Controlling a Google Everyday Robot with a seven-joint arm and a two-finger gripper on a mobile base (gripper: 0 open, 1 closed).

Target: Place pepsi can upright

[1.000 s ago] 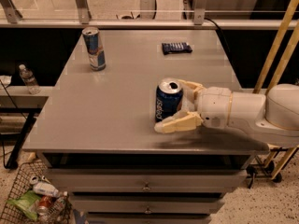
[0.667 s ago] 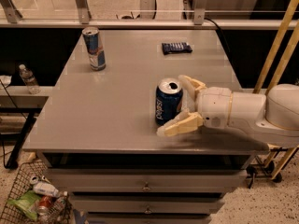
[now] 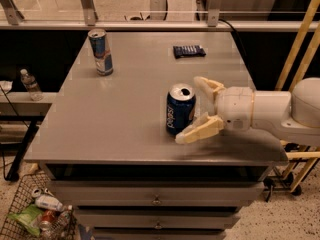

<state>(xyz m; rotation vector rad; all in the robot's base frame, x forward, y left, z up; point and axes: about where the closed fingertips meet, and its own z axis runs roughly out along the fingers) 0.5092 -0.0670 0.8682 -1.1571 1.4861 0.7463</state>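
The pepsi can (image 3: 179,110), dark blue with white lettering and a silver open top, stands upright on the grey table (image 3: 115,114), right of its middle. My gripper (image 3: 190,110) reaches in from the right at can height and is open. Its cream fingers spread wide on either side of the can's right half: the far finger (image 3: 208,86) is behind the can and the near finger (image 3: 200,130) in front of it. Neither finger appears to press on the can.
A taller, slimmer blue-and-silver can (image 3: 101,52) stands at the back left of the table. A dark flat packet (image 3: 189,50) lies at the back. A water bottle (image 3: 30,83) sits on a shelf to the left, a wire basket (image 3: 30,214) of trash on the floor, and yellow poles (image 3: 300,44) to the right.
The gripper has drawn back a little to the right. The pepsi can stays upright in the same spot.
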